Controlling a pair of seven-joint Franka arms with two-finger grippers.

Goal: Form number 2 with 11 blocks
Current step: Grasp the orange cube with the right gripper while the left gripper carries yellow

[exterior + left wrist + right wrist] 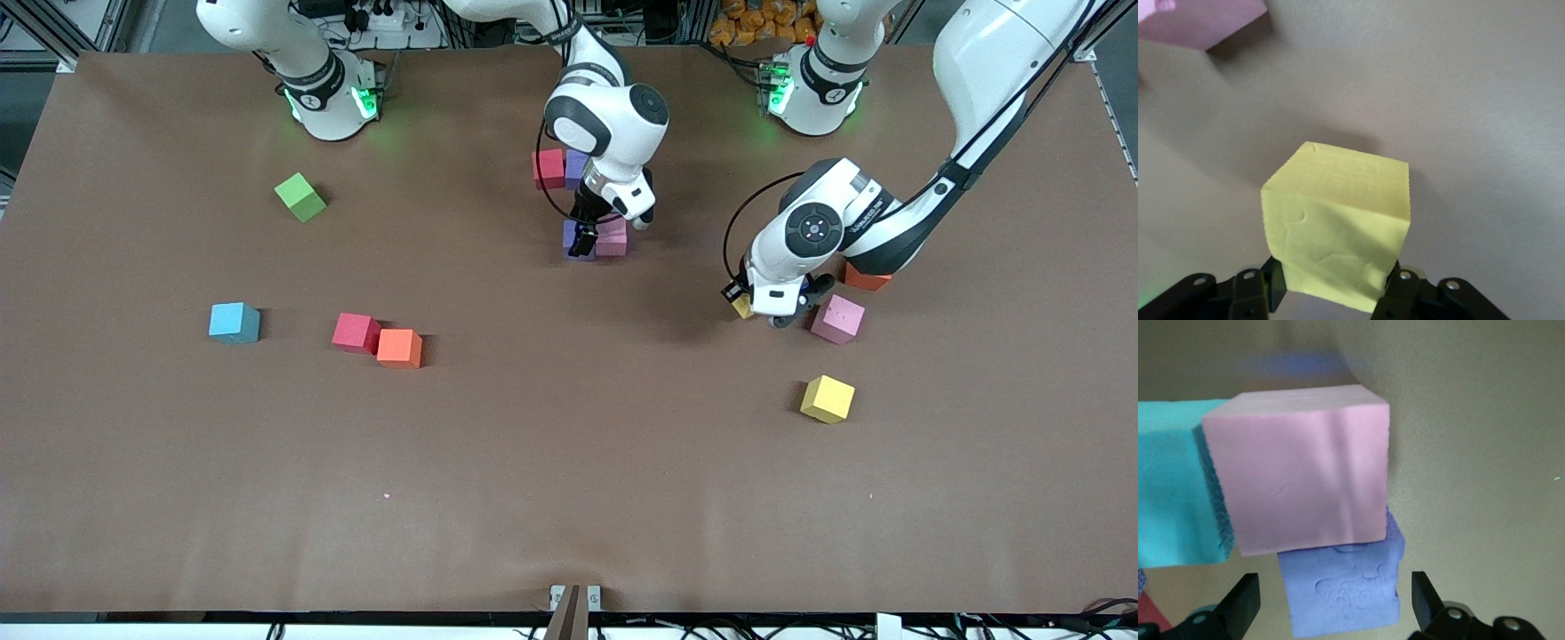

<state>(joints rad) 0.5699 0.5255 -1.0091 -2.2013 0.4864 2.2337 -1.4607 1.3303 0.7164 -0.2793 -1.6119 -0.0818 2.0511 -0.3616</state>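
My right gripper [582,244] [1333,587] is open, its fingers on either side of a purple block [574,236] [1341,593] without touching it. A pink block [615,240] [1298,480] touches that purple one. A teal-blue block [1171,487] beside the pink one is hidden under the hand in the front view. A red block [548,168] and a second purple block [576,165] lie farther from the camera. My left gripper [745,307] [1335,283] is shut on a yellow block [741,308] [1338,227], low over the table beside a pink block [837,318] [1198,20].
Loose blocks: light blue [235,322], red [356,332] touching orange [400,348], yellow [828,398], and an orange-red one [867,279] partly under the left arm. A lime-green cube [300,196] lies toward the right arm's end.
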